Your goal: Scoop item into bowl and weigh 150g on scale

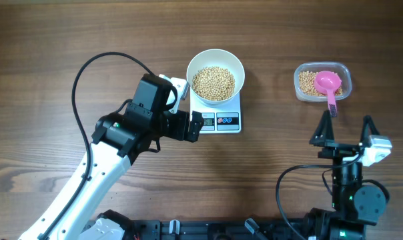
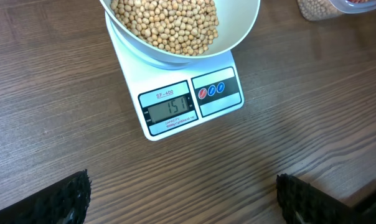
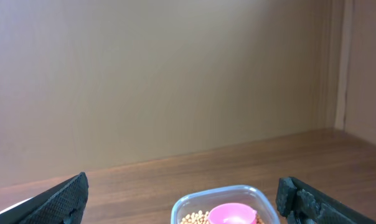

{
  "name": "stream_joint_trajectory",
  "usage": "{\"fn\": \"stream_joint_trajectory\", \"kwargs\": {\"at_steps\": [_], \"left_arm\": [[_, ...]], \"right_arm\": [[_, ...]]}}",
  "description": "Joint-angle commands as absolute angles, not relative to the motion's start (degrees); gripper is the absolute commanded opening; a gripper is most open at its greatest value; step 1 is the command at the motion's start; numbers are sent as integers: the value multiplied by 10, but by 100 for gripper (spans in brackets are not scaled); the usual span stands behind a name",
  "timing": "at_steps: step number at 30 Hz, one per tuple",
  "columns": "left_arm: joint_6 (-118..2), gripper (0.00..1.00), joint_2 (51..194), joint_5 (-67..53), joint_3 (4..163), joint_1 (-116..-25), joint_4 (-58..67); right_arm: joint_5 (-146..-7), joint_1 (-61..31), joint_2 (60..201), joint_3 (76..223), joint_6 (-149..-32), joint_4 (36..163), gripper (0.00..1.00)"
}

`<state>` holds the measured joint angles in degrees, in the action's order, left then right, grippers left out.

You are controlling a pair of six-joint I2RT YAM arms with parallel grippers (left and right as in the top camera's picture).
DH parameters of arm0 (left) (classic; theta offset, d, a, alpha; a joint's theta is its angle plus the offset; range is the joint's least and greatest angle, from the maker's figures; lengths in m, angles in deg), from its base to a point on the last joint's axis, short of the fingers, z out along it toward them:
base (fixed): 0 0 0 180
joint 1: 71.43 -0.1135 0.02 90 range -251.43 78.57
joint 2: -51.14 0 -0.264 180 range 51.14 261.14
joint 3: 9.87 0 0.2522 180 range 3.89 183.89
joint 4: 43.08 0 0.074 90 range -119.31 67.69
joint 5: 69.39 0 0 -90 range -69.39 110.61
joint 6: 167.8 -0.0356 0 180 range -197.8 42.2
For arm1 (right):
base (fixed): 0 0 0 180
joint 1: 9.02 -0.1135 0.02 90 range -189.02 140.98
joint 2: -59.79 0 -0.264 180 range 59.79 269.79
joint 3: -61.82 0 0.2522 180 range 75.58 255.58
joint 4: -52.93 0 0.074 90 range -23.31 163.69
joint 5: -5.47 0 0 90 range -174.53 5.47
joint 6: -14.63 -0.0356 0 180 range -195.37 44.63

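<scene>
The white bowl (image 1: 196,63) stands on the scale (image 1: 228,122), holding a heap of tan beans (image 1: 213,83). In the left wrist view the scale (image 2: 175,127) reads 151 under the bowl (image 2: 241,34) of beans (image 2: 166,22). My left gripper (image 1: 192,125) is open just left of the scale's front edge, nothing between its fingers (image 2: 66,199). My right gripper (image 1: 343,133) is open and empty, near the table's front, short of the pink scoop (image 1: 329,83).
A clear plastic tub (image 1: 345,71) at the back right holds more beans and the pink scoop, whose handle sticks out toward my right gripper. The right wrist view shows the tub (image 3: 187,204) and scoop (image 3: 231,215) low ahead. A black cable (image 1: 88,67) arcs over the left arm.
</scene>
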<state>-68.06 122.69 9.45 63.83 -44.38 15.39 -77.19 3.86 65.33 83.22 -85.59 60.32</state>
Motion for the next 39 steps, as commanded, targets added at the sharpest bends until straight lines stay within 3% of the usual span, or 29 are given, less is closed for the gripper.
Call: {"fn": "stream_joint_trajectory", "kwargs": {"at_steps": [1, 39], "left_arm": [[-690, 100, 1222, 91, 639, -442, 153], [-690, 100, 1222, 91, 639, -442, 153]], "right_arm": [[-755, 36, 620, 816, -861, 603, 100], [-775, 6, 600, 759, -859, 663, 100]]}}
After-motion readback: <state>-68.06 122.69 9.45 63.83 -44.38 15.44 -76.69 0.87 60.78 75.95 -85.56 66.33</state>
